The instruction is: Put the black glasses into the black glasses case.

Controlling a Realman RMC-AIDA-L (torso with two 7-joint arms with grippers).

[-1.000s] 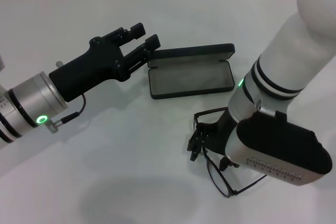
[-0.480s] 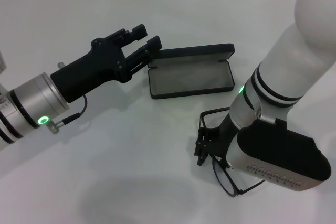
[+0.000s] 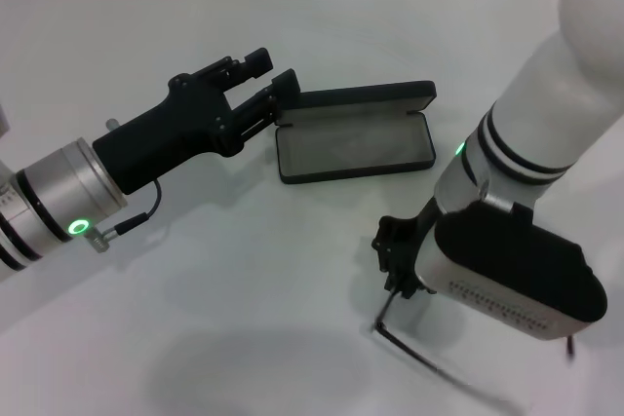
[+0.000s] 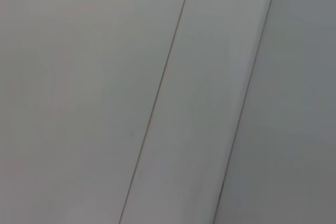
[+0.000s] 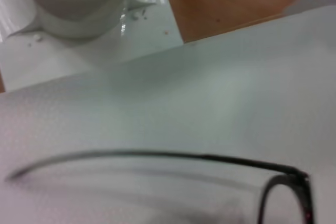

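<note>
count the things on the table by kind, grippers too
glasses: 1
glasses case, open: 1
grippers: 2, left gripper by the case's end, right gripper over the glasses
total: 4
</note>
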